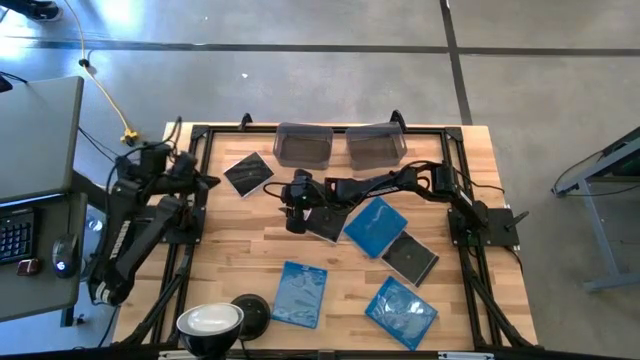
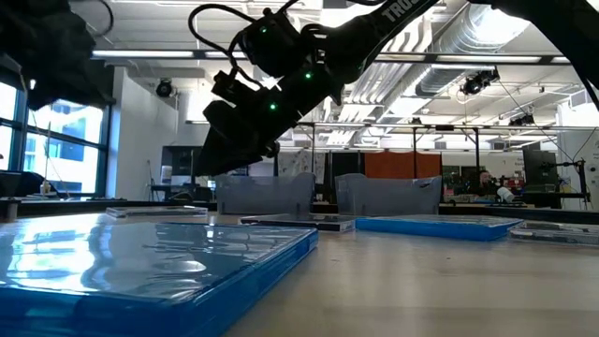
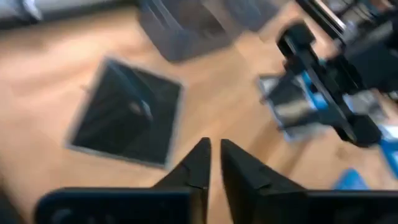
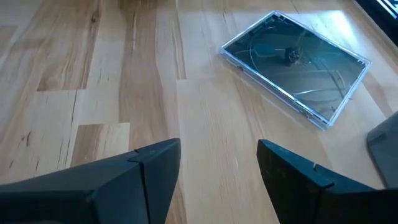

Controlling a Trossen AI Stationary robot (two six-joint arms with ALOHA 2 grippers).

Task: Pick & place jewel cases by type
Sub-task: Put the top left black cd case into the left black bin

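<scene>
**High view: sorting barely begun, every case still on the table**

From above, we see both bins (image 1: 303, 145) and (image 1: 376, 145) at the far edge, and as far as we can tell neither holds a case. Six jewel cases lie flat on the table (image 1: 470, 170): a dark case (image 1: 248, 172) near the left bin, another dark case (image 1: 325, 222) at the centre, a third (image 1: 411, 257) further right, and blue cases at (image 1: 375, 225), (image 1: 300, 292) and (image 1: 401, 310). The right gripper (image 4: 217, 165) hangs above the bare wood mid-table, fingers spread and empty. The left gripper (image 3: 213, 163), nearly closed on nothing, sits back at the left edge. We judge that all the sorting remains.
</scene>
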